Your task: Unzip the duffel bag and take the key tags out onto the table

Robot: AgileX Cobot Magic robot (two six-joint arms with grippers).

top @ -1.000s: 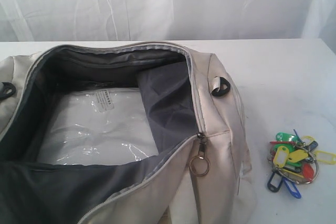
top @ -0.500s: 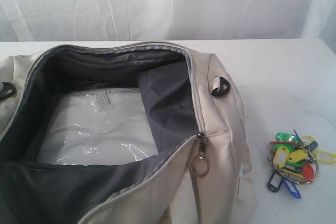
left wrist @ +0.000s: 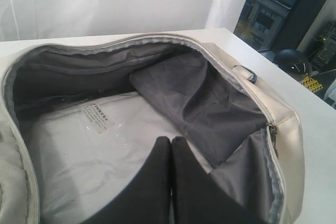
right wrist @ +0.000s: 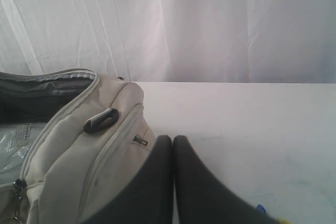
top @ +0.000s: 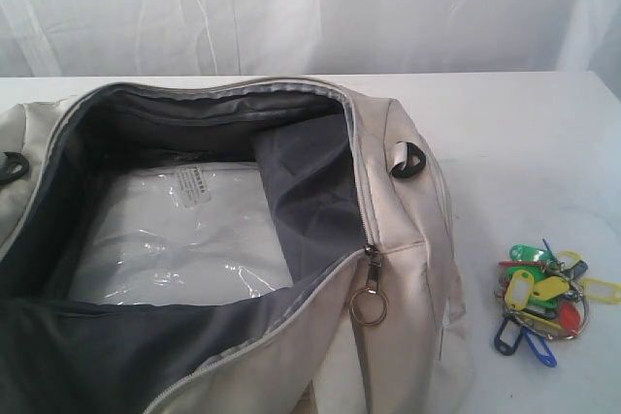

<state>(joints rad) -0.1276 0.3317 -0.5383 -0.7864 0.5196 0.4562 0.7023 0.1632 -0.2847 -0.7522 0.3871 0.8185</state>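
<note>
The cream duffel bag point(top: 403, 239) lies unzipped on the white table point(top: 514, 133), its dark grey lining gaping. Its metal ring zipper pull point(top: 369, 307) hangs at the near right end. The bunch of coloured key tags point(top: 543, 298) rests on the table to the right of the bag. Neither arm shows in the exterior view. My left gripper point(left wrist: 171, 141) is shut and empty, hovering over the bag's open mouth point(left wrist: 105, 77). My right gripper point(right wrist: 173, 140) is shut with nothing held, above the table beside the bag's end point(right wrist: 79, 156).
A clear plastic-wrapped white packet point(top: 184, 235) lies flat on the bag's floor. A black strap loop point(top: 408, 159) sits on the bag's right end. A white curtain point(top: 310, 7) hangs behind the table.
</note>
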